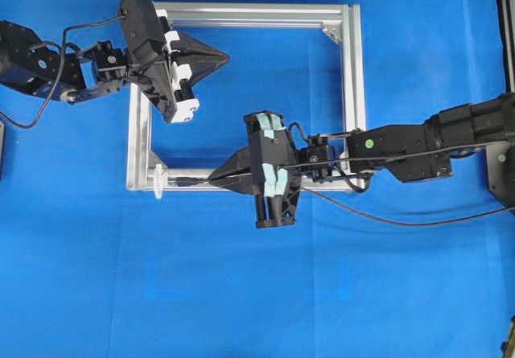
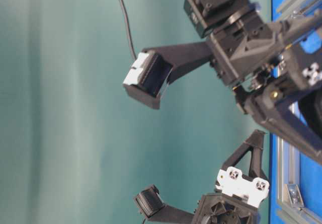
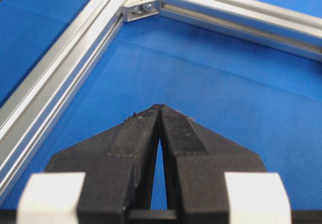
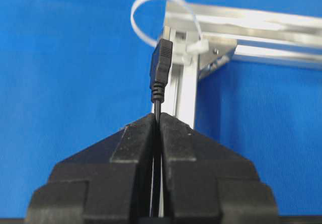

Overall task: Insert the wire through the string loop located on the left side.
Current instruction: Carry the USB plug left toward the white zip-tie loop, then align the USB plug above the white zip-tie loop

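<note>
The wire [image 4: 161,65] is a thin black cable ending in a black plug. My right gripper [image 4: 158,116] is shut on the cable just behind the plug. The plug points at the string loop [image 4: 133,17], a whitish loop tied to the frame's near-left corner. From overhead, the plug's end [image 1: 183,182] lies just right of the string loop [image 1: 158,181], along the frame's near bar. The right gripper [image 1: 213,179] is above that bar. My left gripper [image 1: 227,55] is shut on nothing, hanging inside the frame near its far-left corner, and it shows shut in its wrist view [image 3: 160,106].
A square silver aluminium frame [image 1: 249,12] lies on the blue cloth, with corner brackets [image 3: 142,8]. The wire's loose length [image 1: 386,217] trails right across the cloth under the right arm. Blue cloth stretches in front of the frame.
</note>
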Controlling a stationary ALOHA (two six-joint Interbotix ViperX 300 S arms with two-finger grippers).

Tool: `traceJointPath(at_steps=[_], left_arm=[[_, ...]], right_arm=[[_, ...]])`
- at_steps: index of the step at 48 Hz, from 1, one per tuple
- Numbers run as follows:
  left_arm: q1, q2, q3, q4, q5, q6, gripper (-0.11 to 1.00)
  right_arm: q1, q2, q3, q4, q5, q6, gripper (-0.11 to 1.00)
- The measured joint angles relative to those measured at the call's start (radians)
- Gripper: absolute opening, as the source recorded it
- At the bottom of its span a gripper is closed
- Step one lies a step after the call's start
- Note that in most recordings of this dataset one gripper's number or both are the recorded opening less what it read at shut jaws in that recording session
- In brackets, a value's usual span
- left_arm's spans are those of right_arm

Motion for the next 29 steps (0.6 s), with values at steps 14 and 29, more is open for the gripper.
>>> traceJointPath(at_steps=[14, 29], left_arm=[[0.000, 0.000, 0.000, 0.000, 0.000, 0.000, 0.00], [0.000, 0.000, 0.000, 0.000, 0.000, 0.000, 0.00]], right_arm=[[0.000, 0.020, -0.028, 0.000, 0.000, -0.002, 0.00], [0.000, 0.020, -0.028, 0.000, 0.002, -0.002, 0.00]])
